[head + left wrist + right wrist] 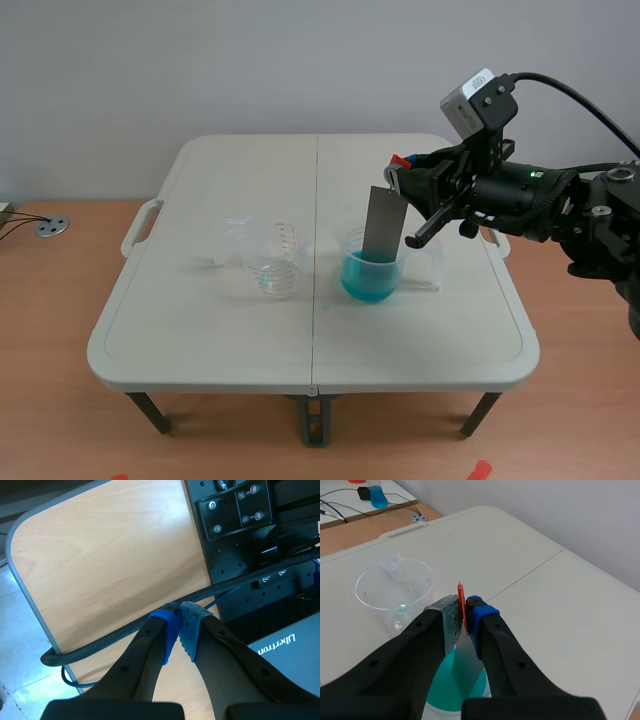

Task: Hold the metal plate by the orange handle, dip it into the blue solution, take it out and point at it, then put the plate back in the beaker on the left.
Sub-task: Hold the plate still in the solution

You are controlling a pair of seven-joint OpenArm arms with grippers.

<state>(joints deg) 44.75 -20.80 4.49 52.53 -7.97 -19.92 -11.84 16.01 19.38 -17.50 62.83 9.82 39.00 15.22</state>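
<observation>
A grey metal plate [383, 225] hangs upright with its lower end inside the beaker of blue solution [370, 270] at the table's middle right. My right gripper [397, 176] is shut on the plate's orange handle [461, 600], above that beaker; the right wrist view shows the handle pinched between the pads, with the blue solution [456, 685] below. An empty clear beaker [276, 262] stands to the left; in the right wrist view this empty beaker [395, 592] lies to the left of the fingers. My left gripper [180, 625] is shut on nothing, off the table over a wooden board.
The white folding table [200, 330] has a centre seam and handles at both sides. A black braided cable [125, 630] and a black equipment rack [250, 530] lie under the left gripper. A metal disc with wires [52, 226] sits on the wooden surface at the left.
</observation>
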